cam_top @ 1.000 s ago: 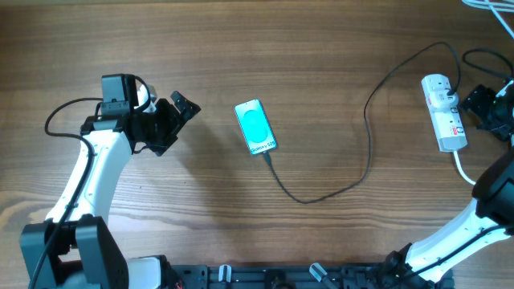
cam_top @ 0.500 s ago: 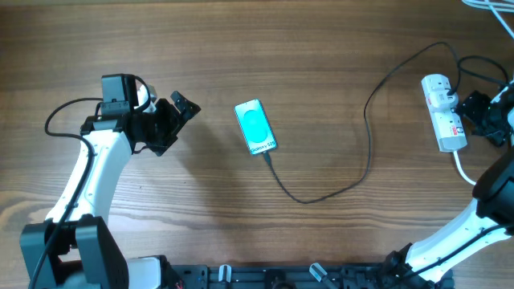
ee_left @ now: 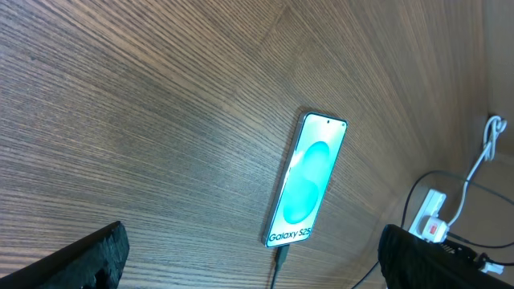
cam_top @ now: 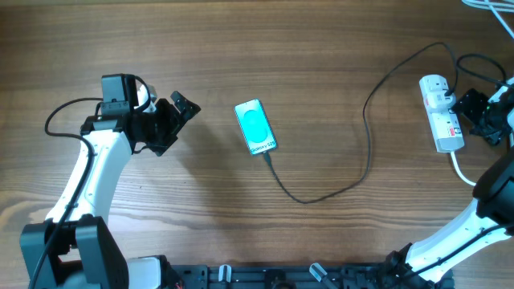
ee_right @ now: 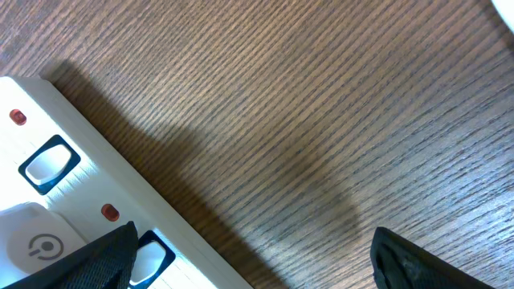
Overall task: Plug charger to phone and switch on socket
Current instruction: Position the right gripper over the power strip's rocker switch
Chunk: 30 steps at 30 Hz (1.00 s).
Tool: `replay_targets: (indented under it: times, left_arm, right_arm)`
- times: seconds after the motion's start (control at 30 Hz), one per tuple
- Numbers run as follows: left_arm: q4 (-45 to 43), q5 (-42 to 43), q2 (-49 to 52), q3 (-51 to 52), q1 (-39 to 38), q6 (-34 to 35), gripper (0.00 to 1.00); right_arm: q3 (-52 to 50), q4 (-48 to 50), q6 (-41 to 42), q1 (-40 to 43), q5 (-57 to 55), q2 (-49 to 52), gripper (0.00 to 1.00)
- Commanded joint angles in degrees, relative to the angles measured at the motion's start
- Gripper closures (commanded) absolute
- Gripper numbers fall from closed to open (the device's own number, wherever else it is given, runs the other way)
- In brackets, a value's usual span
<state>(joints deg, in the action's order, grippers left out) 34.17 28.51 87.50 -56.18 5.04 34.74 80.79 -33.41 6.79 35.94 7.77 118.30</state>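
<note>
Brown wood-grain surface (cam_top: 321,80) filled every view, and much of the right side was hard to read. The socket (cam_top: 442,112), a white power strip lying near the right edge, was cut off in the right wrist view, where only two rocker switches, each with a small red mark beside it, and a corner of a white plug with a power symbol showed; whether either switch was on could not be told. Its thick white cord (cam_top: 460,167) ran out of its near end and vanished behind the right arm. The right end effector (cam_top: 472,112) stood just beside the socket, fingers spread wide and gripping nothing, though any contact with the strip was unclear. The charger (cam_top: 368,136), a thin black cable, looped from the socket's far end across the wood to the phone's near end; how well the tip was seated could not be made out. The phone (cam_top: 255,127) lay flat near the middle, screen up, glowing teal with a rounded shape, black-edged, lettered "Galaxy S25". The left end effector (cam_top: 178,124) hovered to its left, well apart, open and empty.
</note>
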Motion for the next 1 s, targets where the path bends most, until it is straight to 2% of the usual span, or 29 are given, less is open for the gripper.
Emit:
replay_targets:
  times: [0.0, 0.17, 0.6, 0.7, 0.97]
  left_arm:
    - [-0.07, -0.33, 0.26, -0.07, 0.33, -1.11, 0.00]
    - [-0.07, -0.33, 0.26, -0.07, 0.33, -1.11, 0.00]
    - [-0.07, -0.35, 0.26, -0.07, 0.33, -1.11, 0.00]
    - [-0.07, -0.35, 0.26, -0.07, 0.33, -1.11, 0.00]
    - [-0.07, -0.35, 0.26, -0.07, 0.33, -1.11, 0.00]
  right_arm:
    - [-1.11, -1.09, -0.79, -0.33, 1.07, 1.49, 0.05]
    - [3.50, -4.04, -0.83, -0.33, 1.11, 1.49, 0.02]
    - [3.61, -7.85, -0.83, -0.35, -0.94, 1.49, 0.02]
    - [3.52, -7.28, -0.68, -0.35, -4.31, 1.49, 0.01]
    - [3.50, -6.71, -0.61, -0.35, -2.34, 1.51, 0.01]
